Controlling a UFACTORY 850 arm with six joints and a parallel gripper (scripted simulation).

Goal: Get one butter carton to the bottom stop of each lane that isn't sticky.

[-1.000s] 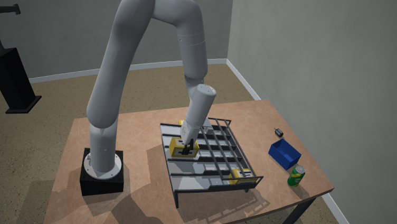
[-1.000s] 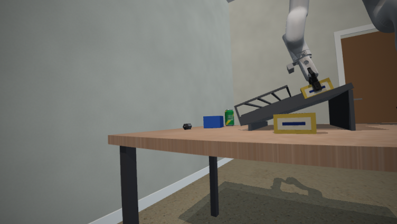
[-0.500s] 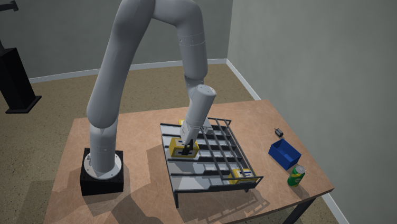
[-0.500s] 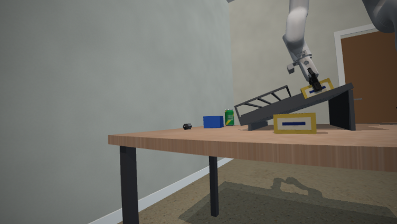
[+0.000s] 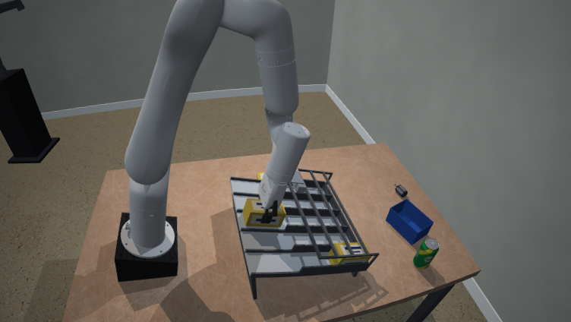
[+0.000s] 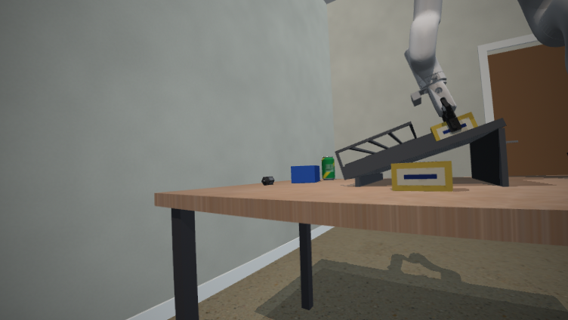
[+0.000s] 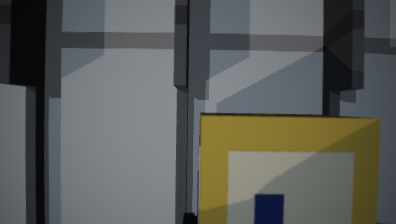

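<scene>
The grey sloped shelf (image 5: 295, 223) stands on the table, with its high end toward the arm's base and its stop under a rail cage on the far side. My gripper (image 5: 269, 213) is shut on a yellow butter carton (image 5: 263, 212) near the high end of a lane, tilted with the slope. The gripper (image 6: 451, 121) and this carton (image 6: 455, 132) also show in the exterior view, and the carton (image 7: 290, 170) fills the lower right of the wrist view. A second carton (image 5: 348, 252) rests at the bottom stop of the nearest lane. A third carton (image 6: 421, 175) lies on the table beside the shelf.
A blue bin (image 5: 409, 221), a green can (image 5: 425, 252) and a small black object (image 5: 400, 190) stand on the table past the shelf's low end. The arm's black base (image 5: 146, 250) sits on the table's left side.
</scene>
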